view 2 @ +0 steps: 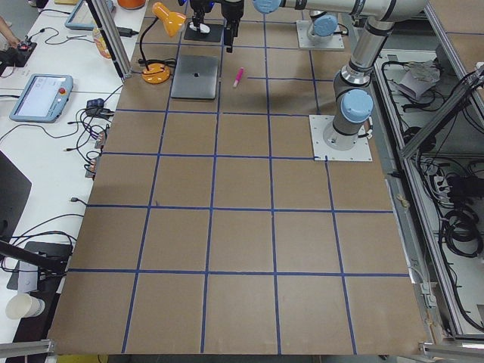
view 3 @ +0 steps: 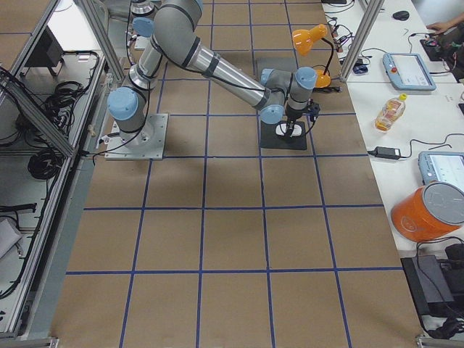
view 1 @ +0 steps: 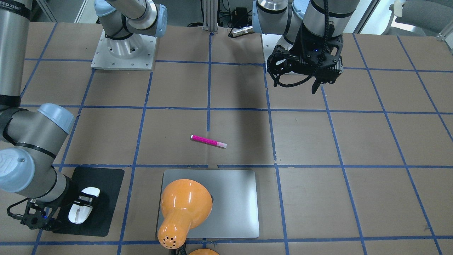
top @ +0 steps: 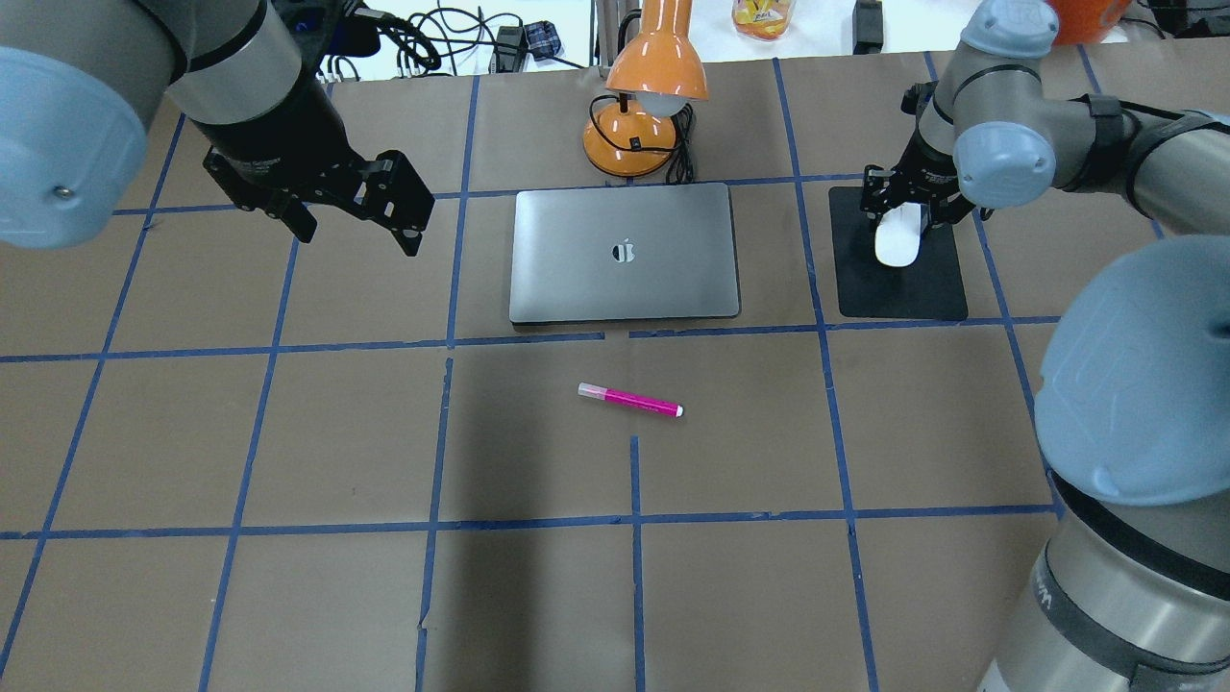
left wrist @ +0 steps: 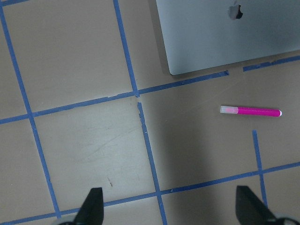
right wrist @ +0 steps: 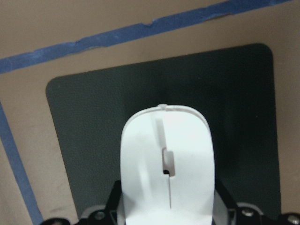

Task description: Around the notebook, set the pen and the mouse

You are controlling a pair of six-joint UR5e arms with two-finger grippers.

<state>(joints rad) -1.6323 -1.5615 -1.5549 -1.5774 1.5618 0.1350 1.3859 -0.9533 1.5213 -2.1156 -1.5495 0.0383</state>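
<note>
The white mouse lies on a black mat to the right of the notebook in the overhead view. My right gripper is low over the mouse, with its fingers closed against the mouse's sides. The silver-grey notebook lies flat at the far middle of the table. The magenta pen lies on the paper just in front of the notebook, apart from it. My left gripper hangs open and empty above the table, left of the notebook. In the left wrist view the pen and a notebook corner show.
An orange desk lamp stands just behind the notebook, its shade over the notebook's far edge. Blue tape lines grid the brown table. Cables, a bottle and tablets lie beyond the far edge.
</note>
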